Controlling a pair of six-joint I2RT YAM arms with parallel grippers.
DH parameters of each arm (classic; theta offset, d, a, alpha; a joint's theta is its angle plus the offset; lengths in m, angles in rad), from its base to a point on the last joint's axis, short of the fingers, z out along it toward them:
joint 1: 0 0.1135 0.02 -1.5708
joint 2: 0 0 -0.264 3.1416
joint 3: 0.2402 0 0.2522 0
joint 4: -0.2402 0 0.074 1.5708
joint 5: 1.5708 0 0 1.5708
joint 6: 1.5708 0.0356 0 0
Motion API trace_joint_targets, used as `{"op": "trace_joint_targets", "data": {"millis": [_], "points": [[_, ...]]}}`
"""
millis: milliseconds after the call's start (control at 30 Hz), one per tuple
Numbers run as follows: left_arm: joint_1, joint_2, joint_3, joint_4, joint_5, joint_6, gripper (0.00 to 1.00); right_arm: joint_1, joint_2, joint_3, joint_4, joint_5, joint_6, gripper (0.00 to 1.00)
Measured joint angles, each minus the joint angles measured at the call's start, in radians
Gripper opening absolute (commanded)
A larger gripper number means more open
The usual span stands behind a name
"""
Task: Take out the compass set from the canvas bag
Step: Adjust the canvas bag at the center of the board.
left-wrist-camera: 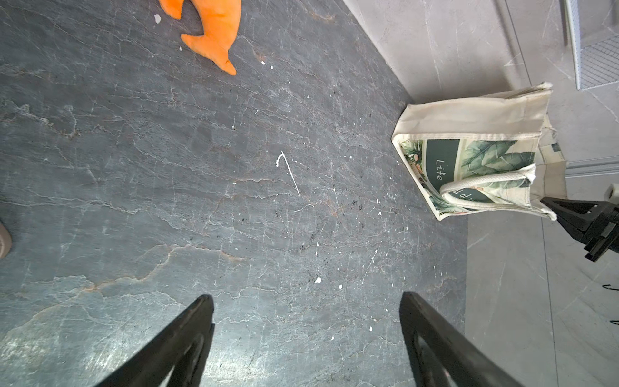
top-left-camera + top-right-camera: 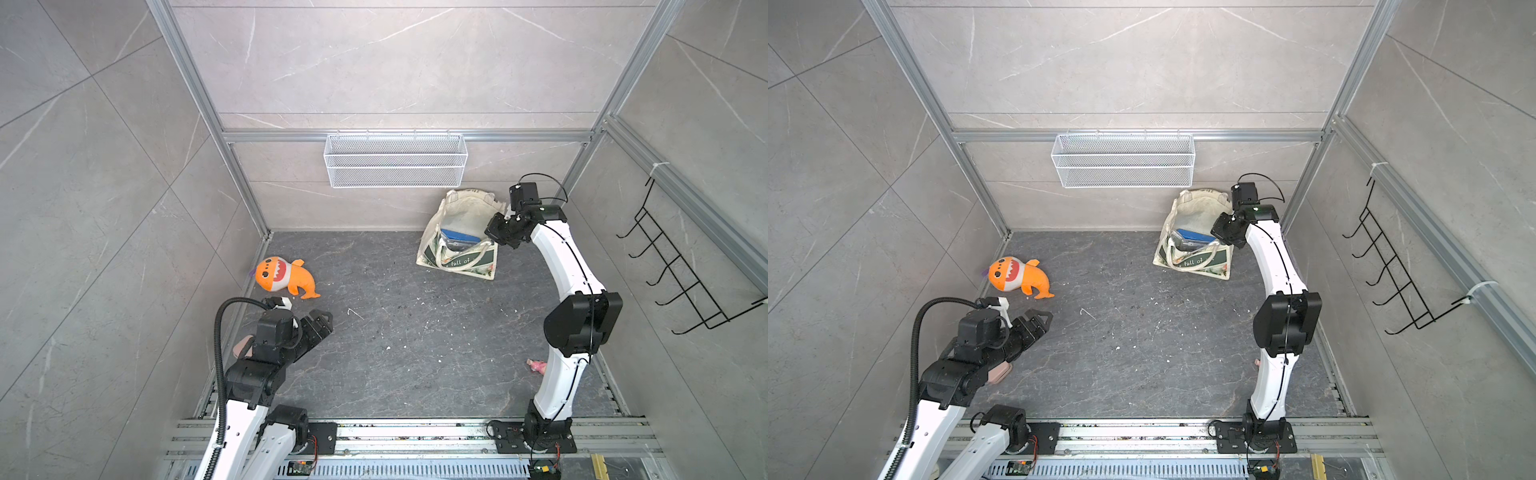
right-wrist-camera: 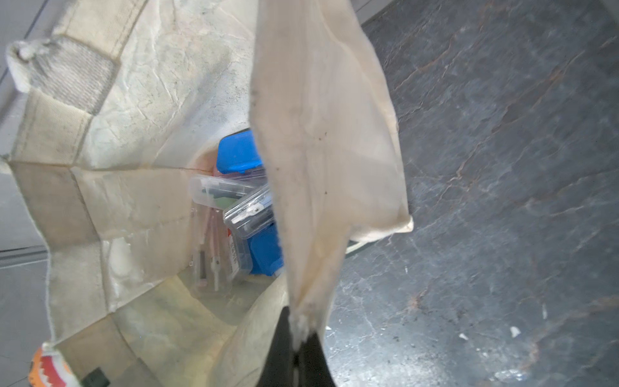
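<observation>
1. Slate-dark stone tabletop [image 2: 395, 332], flecked with white specks, enclosed by pale grey marbled wall panels in an aluminium frame.
2. A white mesh basket [image 2: 395, 160] hangs from the back rail, and a black wire hook rack [image 2: 681, 266] is on the right-hand wall.
3. An orange shark plush [image 2: 282, 276] lies near the left wall, and a small pink item [image 2: 538, 365] lies beside the right arm.
4. The canvas bag [image 2: 467, 208] stands at the far right of the tabletop against the back wall. Its mouth is open upward and its green printed panel faces the near side.
5. Inside the bag, the right wrist view shows a blue box [image 3: 239, 150] and several clear cases [image 3: 249, 217] holding drawing tools. Which of them is the compass set cannot be told.
6. The right arm reaches far out from its base on the near rail, elbow raised and wrist bent over the bag's right rim. The right gripper [image 3: 298, 338] is pinched closed on that cream fabric edge.
7. The left arm is folded low at the near left corner, its forearm aimed toward the middle of the tabletop. The left gripper [image 1: 307, 295] is spread wide above bare stone, holding nothing, well apart from the bag.
</observation>
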Motion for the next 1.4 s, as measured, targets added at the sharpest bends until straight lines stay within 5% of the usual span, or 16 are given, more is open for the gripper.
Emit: {"op": "trace_joint_targets", "data": {"millis": [333,700,933,1033,1233,1400], "points": [[0.0,0.113,0.089,-0.011,0.002,0.01,0.86,0.102,-0.263,-0.318,0.054,-0.025,0.001,0.0],[-0.021,0.175,0.111,-0.01,0.024,-0.002,0.84,0.387,-0.517,-0.599,0.074,-0.012,0.093,0.0],[-0.05,0.22,0.126,-0.008,0.026,-0.021,0.84,0.598,-0.582,-0.64,0.068,0.055,0.204,0.01],[-0.075,0.236,0.14,-0.006,0.025,-0.033,0.84,0.66,-0.585,-0.638,0.051,0.08,0.216,0.12],[-0.13,0.267,0.156,-0.005,0.018,-0.063,0.85,0.679,-0.589,-0.553,-0.022,0.155,0.171,0.52],[-0.167,0.272,0.156,-0.006,0.015,-0.097,0.85,0.679,-0.595,-0.432,-0.082,0.233,0.077,0.64]]}}
